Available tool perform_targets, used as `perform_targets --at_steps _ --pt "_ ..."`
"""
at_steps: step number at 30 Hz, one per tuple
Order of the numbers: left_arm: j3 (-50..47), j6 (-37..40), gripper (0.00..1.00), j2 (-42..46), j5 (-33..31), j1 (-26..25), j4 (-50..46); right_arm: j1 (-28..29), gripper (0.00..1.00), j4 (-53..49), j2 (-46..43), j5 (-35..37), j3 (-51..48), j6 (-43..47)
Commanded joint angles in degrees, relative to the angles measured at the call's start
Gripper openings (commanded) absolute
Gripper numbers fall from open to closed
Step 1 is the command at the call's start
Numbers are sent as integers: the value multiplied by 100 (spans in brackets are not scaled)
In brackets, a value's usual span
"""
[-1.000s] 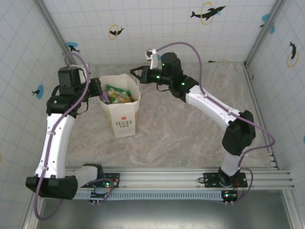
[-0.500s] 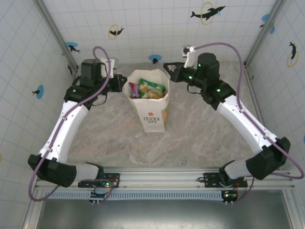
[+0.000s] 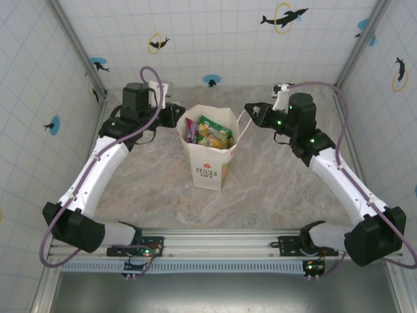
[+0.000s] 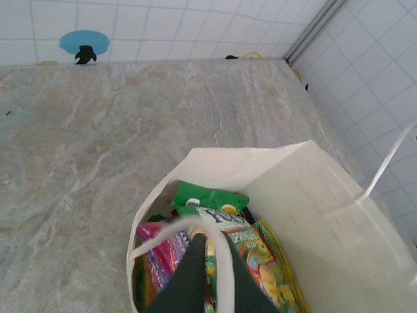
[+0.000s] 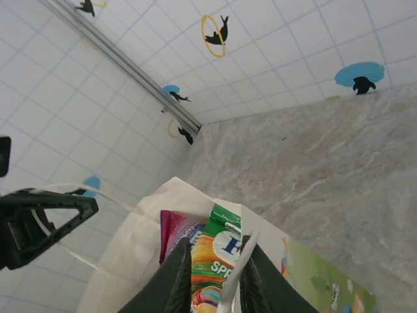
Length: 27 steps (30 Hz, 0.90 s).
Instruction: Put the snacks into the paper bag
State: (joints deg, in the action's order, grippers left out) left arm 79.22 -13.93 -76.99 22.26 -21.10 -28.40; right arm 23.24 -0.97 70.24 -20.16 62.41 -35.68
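Standing upright mid-table (image 3: pixel 280 189), the paper bag (image 3: pixel 207 171) has the snacks (image 3: pixel 210 132) down inside it, so I'd say the job now is letting go cleanly. The left gripper (image 3: pixel 178 119) has its jaws nearly together, with the left cord handle (image 4: pixel 221 261) draped over them; I cannot tell if it pinches. The right gripper (image 3: pixel 249 109) has its jaws narrowly apart, the right cord handle (image 5: pixel 238 267) loose between. Better to open wider and back out level, so no cord snags and tips the bag.

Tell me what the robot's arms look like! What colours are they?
Both the left arm and right arm have smooth white segments joined by chunky black joints. A purple cable loops along each. Small green lights glow on the right arm. The left gripper and right gripper are black, with two pointed fingers each.
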Motion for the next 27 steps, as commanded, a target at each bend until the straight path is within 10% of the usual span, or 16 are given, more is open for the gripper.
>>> perform_targets --at_steps 1,17,21,23,27 --pt "-47 -39 16 79 -108 18 324 -8 35 694 -289 3 -106 -37" --pt "-89 68 50 257 -739 11 -100 -6 56 209 -441 130 -352 110" --pt "-152 85 69 396 -943 11 -151 -10 58 159 -518 179 -382 191" --pt "-161 89 94 471 -1081 17 -220 -6 62 125 -576 145 -386 249" --pt "-272 119 98 685 -1271 17 -275 -13 69 3 -743 13 -433 402"
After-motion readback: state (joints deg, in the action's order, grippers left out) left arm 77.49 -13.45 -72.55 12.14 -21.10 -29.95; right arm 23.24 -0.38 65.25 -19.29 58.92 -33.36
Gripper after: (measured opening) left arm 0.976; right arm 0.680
